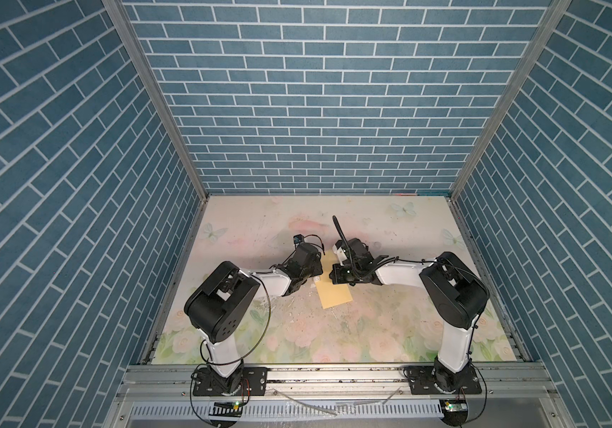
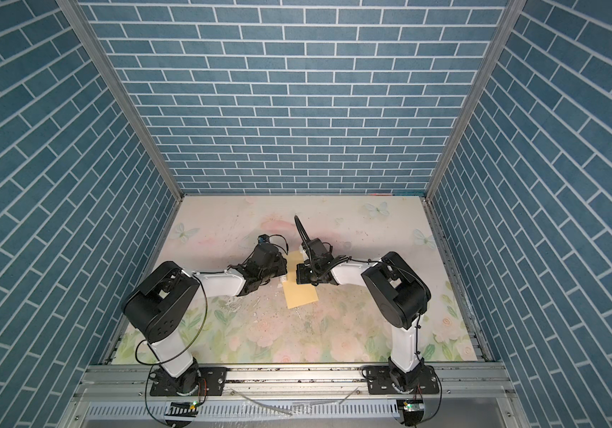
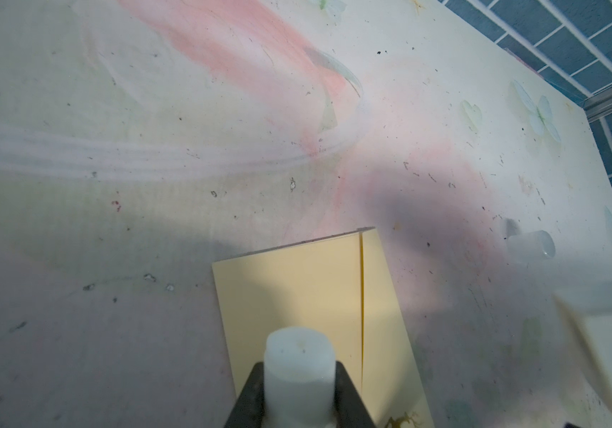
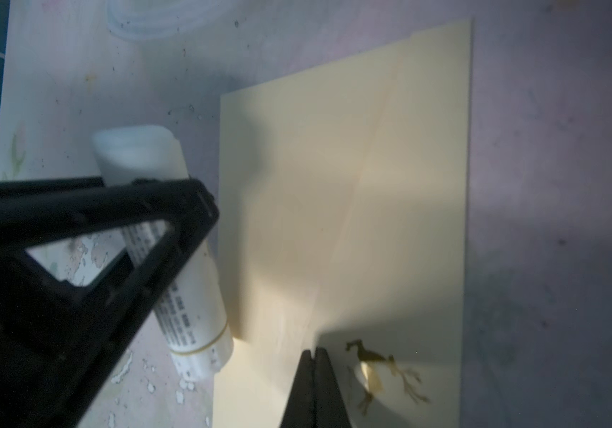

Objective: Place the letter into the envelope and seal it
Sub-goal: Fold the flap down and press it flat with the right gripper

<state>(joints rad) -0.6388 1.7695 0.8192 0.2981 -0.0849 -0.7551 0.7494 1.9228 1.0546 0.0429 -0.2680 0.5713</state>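
The plain yellow envelope (image 1: 336, 296) (image 2: 300, 296) lies flat mid-table between both arms. In the left wrist view the envelope (image 3: 297, 289) shows a flap edge running along it. The letter is hidden. My left gripper (image 1: 317, 276) (image 3: 298, 367) is shut on a white glue stick (image 3: 298, 370) (image 4: 193, 296), whose lower end sits at the envelope's edge. My right gripper (image 1: 335, 278) (image 4: 314, 352) is shut and empty, its tips on the envelope (image 4: 334, 185) beside a small dark ornate mark (image 4: 382, 370).
A translucent cap (image 3: 530, 246) lies on the floral mat (image 1: 389, 326) beyond the envelope. Blue brick walls (image 1: 315, 111) enclose three sides. A metal rail (image 1: 334, 378) with both arm bases runs along the front edge. The mat surface is flaked near the envelope.
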